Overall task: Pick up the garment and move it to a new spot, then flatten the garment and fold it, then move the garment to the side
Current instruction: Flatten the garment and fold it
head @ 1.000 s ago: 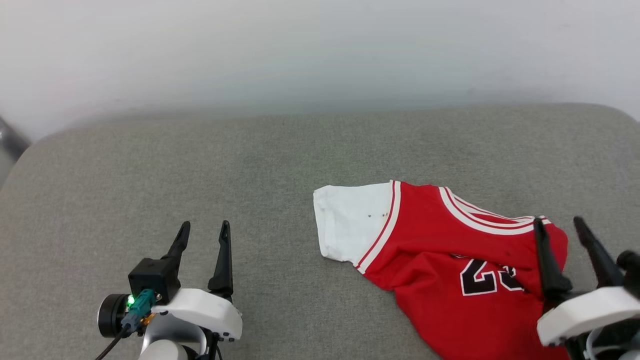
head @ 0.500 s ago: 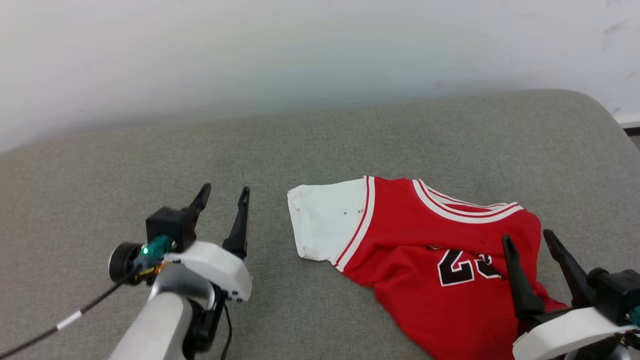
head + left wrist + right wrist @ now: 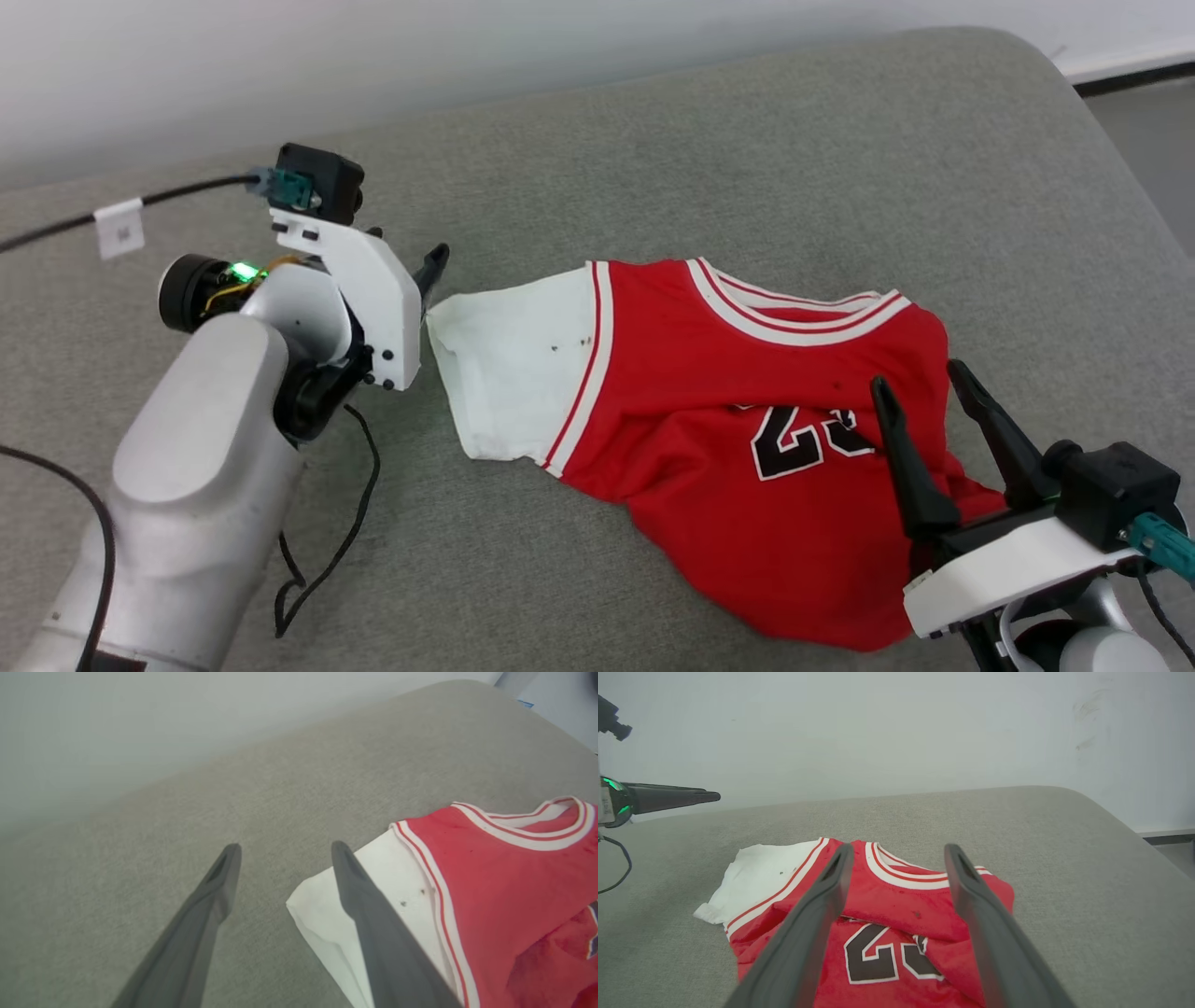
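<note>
The garment [image 3: 747, 411], a red jersey with one white sleeve [image 3: 513, 373] spread to the left, lies crumpled on a grey cushion [image 3: 747, 149], its black numbers partly folded under. My left gripper [image 3: 429, 271] is open at the sleeve's upper left corner. In the left wrist view its fingers [image 3: 285, 847] straddle bare cushion, the right one just above the sleeve's edge [image 3: 322, 910]. My right gripper [image 3: 917, 375] hovers open over the jersey's right side, near the numbers and below the striped collar [image 3: 901, 877]. In the right wrist view the fingers [image 3: 899, 848] hold nothing.
The grey cushion's rounded right edge [image 3: 1102, 140] drops to a floor [image 3: 1153, 131]. A pale wall [image 3: 467, 47] runs behind it. A black cable [image 3: 327, 551] hangs from my left arm onto the cushion.
The camera has tilted down and shifted. My left gripper has reached forward and right to the white sleeve's corner. My right gripper stays open over the jersey's right side.
</note>
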